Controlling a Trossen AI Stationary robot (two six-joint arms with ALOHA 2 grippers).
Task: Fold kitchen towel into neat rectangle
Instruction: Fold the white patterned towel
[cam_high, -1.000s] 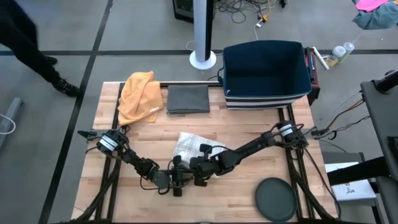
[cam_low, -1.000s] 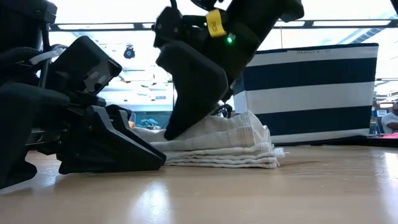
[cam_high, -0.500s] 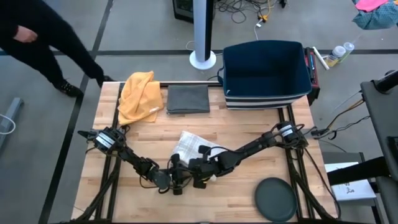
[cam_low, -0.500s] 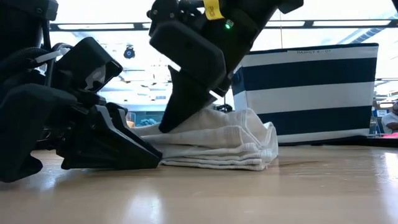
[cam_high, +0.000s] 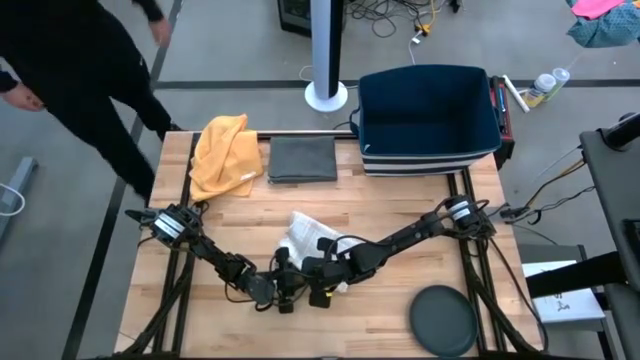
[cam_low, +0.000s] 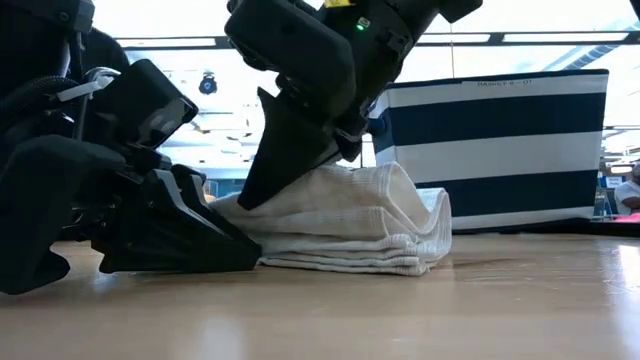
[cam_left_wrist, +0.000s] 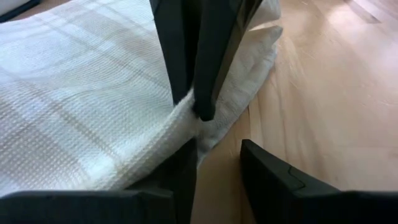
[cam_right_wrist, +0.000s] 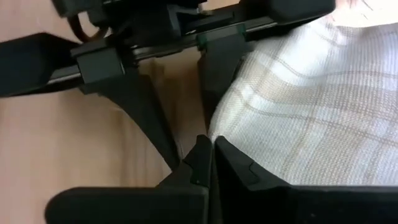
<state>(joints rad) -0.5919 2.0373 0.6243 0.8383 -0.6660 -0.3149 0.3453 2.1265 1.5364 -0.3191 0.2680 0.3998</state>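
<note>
Towel (cam_high: 308, 234) is lying near the table's front middle, already several layers thick. Right gripper (cam_high: 322, 290) is pinching its near edge shut; left gripper (cam_high: 287, 285), half open, is straddling that edge. Final fold remaining.

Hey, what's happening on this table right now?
Two robot arms are folding a white checked kitchen towel near the front of the wooden table. The right claw is shut, pinching an edge of the towel and holding it off the table, while the left claw sits low at the same edge with its fingers apart. The towel is bunched in several layers, not yet a neat rectangle.
</note>
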